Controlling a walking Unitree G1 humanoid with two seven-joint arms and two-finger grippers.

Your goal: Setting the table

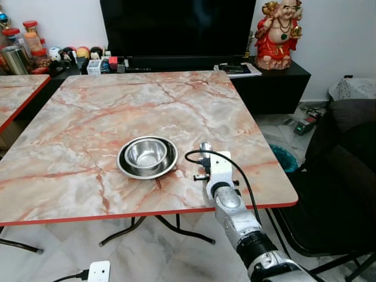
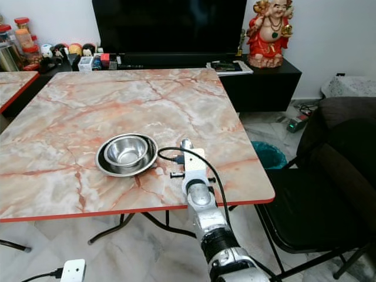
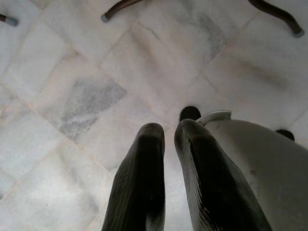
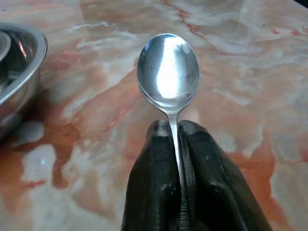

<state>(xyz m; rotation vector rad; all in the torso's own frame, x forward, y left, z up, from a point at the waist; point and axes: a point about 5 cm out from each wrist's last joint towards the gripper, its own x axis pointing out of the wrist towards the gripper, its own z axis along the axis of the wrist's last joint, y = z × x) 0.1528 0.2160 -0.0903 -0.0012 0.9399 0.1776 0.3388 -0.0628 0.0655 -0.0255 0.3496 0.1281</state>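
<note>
We find the right tool (image 4: 178, 139) clamped on the spoon (image 4: 168, 72) handle, bowl-end forward, just over the table (image 1: 88, 117) beside the bowls (image 1: 147, 156), ready for laying down. The left tool (image 3: 166, 139) hangs nearly closed, empty.

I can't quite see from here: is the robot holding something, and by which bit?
Yes. The right gripper holds a metal spoon by its handle, just below the bowl, above the marble table. The left gripper holds nothing.

Marble floor (image 1: 176, 258), black television (image 1: 176, 26)
</note>
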